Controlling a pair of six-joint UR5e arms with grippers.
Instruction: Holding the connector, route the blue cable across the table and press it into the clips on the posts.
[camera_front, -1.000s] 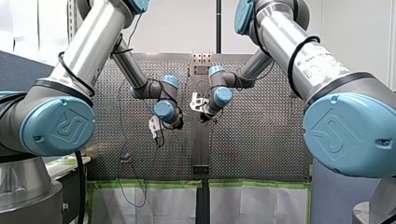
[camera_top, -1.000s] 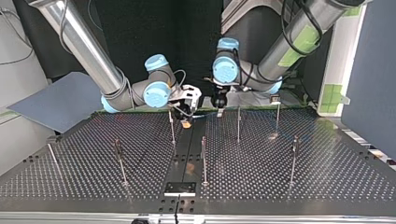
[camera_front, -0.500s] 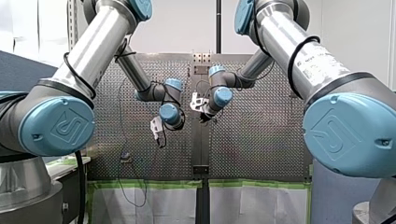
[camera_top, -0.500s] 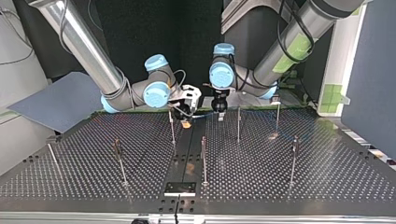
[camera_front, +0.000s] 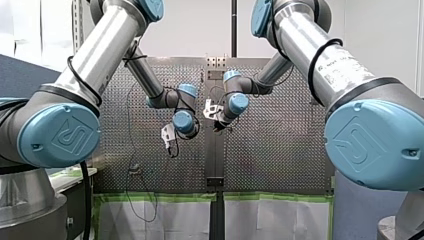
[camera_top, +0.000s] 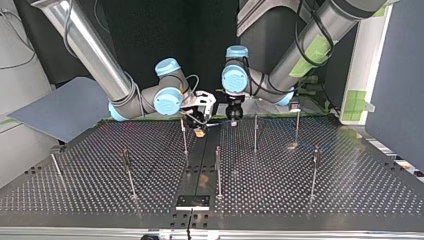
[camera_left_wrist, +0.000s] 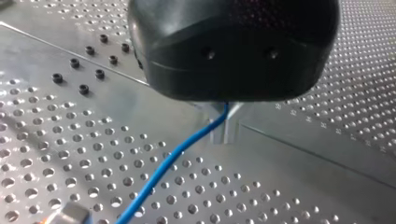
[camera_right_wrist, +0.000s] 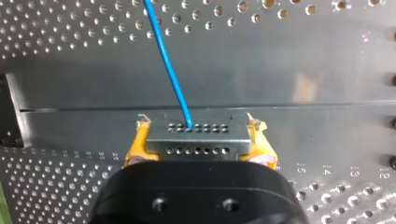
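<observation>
— Since a second ago my left arm has slid inward. At the top view's right its wrist sits nearer the middle, and the left gripper (camera_top: 233, 118) hangs near the right gripper (camera_top: 198, 129). My right arm hasn't budged.

— What is each one holding?

— The right one is clamped on the connector (camera_right_wrist: 196, 144), with its yellow pads (camera_right_wrist: 135, 147) on the two ends. The blue cable (camera_right_wrist: 169, 70) leaves the connector's pin face and runs straight ahead over the perforated table (camera_right_wrist: 289, 65).

— And the left?

— Its metal fingers (camera_left_wrist: 223, 135) look drawn together around the blue cable, which rises from the table and vanishes between them. The black body hides most of them, so I can't say how tight the pinch is.

— What does the next move turn on?

— The short span between the two grippers. It lies side to side along the arms' edge of the table, with the connector end at the top view's left. One post (camera_top: 255, 132) stands to the right of the left gripper, another post (camera_top: 184, 137) beside the right gripper. I'd judge my left arm is better placed to draw cable toward a clip while the right anchors the connector. The clips themselves are too small to make out.
</observation>
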